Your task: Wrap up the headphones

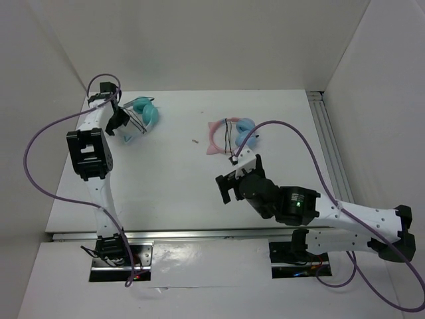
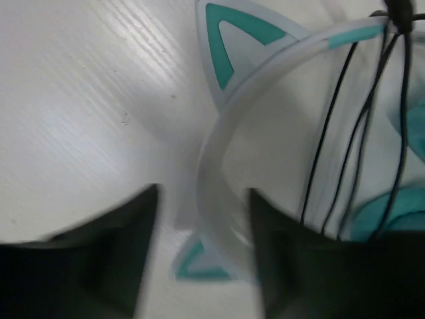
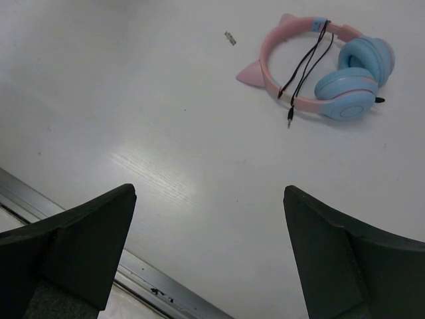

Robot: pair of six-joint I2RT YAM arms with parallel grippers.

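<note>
The headphones (image 1: 144, 113) with teal ear cups lie at the far left of the table. In the left wrist view the pale headband (image 2: 216, 153) with a teal cat ear (image 2: 229, 33) runs between my fingers, and the thin black cord (image 2: 352, 126) is looped across the band beside a teal cup (image 2: 388, 212). My left gripper (image 1: 119, 123) (image 2: 203, 196) is open and straddles the headband with a gap on each side; the view is blurred. My right gripper (image 1: 229, 188) (image 3: 209, 193) is open and empty over bare table near the front.
A pink-banded pair with light blue cups (image 1: 229, 136) (image 3: 319, 73) lies mid-table with its cord wound round the band. A small loose bit (image 1: 194, 141) (image 3: 230, 38) lies left of it. A metal rail (image 3: 153, 286) runs along the near edge. White walls enclose the table.
</note>
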